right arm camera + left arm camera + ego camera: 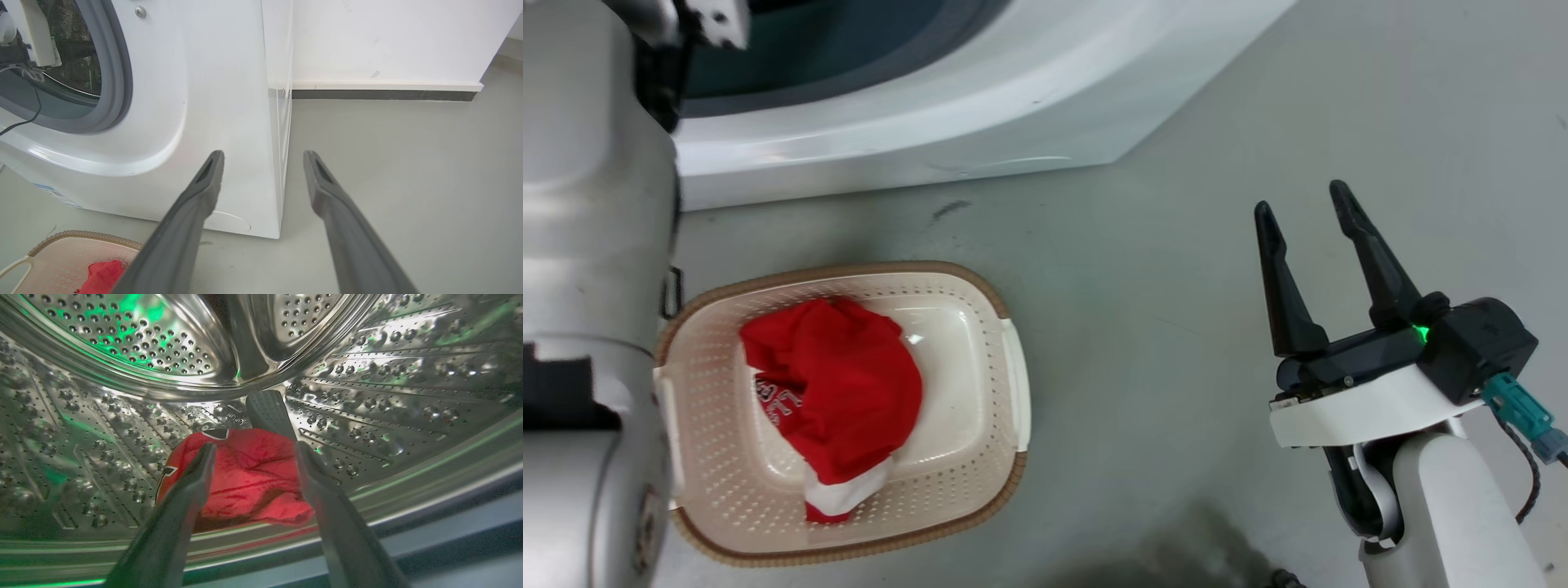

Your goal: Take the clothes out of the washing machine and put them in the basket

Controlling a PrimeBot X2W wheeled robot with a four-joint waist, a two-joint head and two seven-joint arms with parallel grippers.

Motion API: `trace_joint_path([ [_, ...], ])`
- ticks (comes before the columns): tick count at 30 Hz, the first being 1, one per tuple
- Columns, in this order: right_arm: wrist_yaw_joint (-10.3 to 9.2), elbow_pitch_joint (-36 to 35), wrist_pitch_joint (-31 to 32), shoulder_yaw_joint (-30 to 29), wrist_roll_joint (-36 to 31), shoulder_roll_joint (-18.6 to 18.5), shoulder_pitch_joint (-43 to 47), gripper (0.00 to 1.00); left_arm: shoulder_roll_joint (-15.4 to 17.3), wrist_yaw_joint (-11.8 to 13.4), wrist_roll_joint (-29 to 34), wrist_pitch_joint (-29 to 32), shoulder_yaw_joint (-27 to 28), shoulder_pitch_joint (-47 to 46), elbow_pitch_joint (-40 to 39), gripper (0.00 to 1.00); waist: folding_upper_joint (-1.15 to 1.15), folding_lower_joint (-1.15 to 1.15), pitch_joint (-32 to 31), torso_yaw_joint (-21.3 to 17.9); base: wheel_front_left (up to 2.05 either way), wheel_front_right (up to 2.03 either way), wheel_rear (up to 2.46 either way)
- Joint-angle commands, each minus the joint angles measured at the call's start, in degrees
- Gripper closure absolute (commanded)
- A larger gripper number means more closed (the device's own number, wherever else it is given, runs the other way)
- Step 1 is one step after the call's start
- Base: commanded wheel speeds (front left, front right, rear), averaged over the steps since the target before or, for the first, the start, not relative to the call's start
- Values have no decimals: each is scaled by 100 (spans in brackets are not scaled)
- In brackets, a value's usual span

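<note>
Inside washer (pixel 931 139): one jersey (pixel 253 477) unfetched, left tool (pixel 255 446) released near it | beside washer: basket (pixel 1006 457) holds another jersey (pixel 849 384), right tool (pixel 1300 198) released.

Location type: laundry area of the utility-room kind.

Indicators:
- A white front-loading washing machine (pixel 212 102) stands directly on a bare grey floor (pixel 1176 286). Its corner is near a plain white wall (pixel 388 41) finished with a dark skirting strip (pixel 384 95).
- A grey rubber ring (pixel 122 81) surrounds the machine's porthole. Inside is a perforated steel drum (pixel 388 396) with a red garment (pixel 253 473) lying in it.
- A cream perforated laundry basket (pixel 956 490) with a brown rim sits on the floor just in front of the machine. It holds a second red garment (pixel 849 384).

Whether the room belongs to a home or a test facility cannot be determined.
</note>
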Motion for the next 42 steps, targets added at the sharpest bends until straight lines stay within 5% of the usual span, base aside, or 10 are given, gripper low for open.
trace_joint_path([
  [1, -4, 40, -61, 45, 47, 6, -102, 0, 83, -5, 48, 148, -38, -183, 120, 0, 0, -1, 198, -225, 0, 0, 0],
  [13, -4, 375, -281, 377, 444, 6, -322, 0, 878, -151, 363, 2126, -418, -1541, 1092, 0, 0, -1, 636, -831, 0, 0, 0],
  [27, -4, 394, -323, 765, 767, 6, -381, 0, 1271, -186, 399, 3526, -671, -2032, 1370, 0, 0, -1, 918, -1214, 0, 0, 0],
  [28, -4, 389, -323, 770, 787, 6, -376, 0, 1282, -139, 377, 3596, -660, -2007, 1387, 47, 0, -1, 917, -1225, 0, 0, 0],
  [30, -4, 379, -323, 782, 806, 7, -363, 0, 1300, -68, 374, 3568, -664, -1950, 1320, 100, 0, -1, 909, -1236, 0, 0, 0],
  [36, -4, 412, -323, 758, 788, 6, -349, 0, 1335, 127, 292, 3302, -647, -1728, 1083, 100, 0, -1, 784, -1212, 0, 0, 0],
  [42, -4, 475, -323, 677, 713, 5, -312, 0, 1334, 373, 159, 2315, -554, -1295, 682, 100, 0, -1, 496, -1117, 0, 0, 0],
])
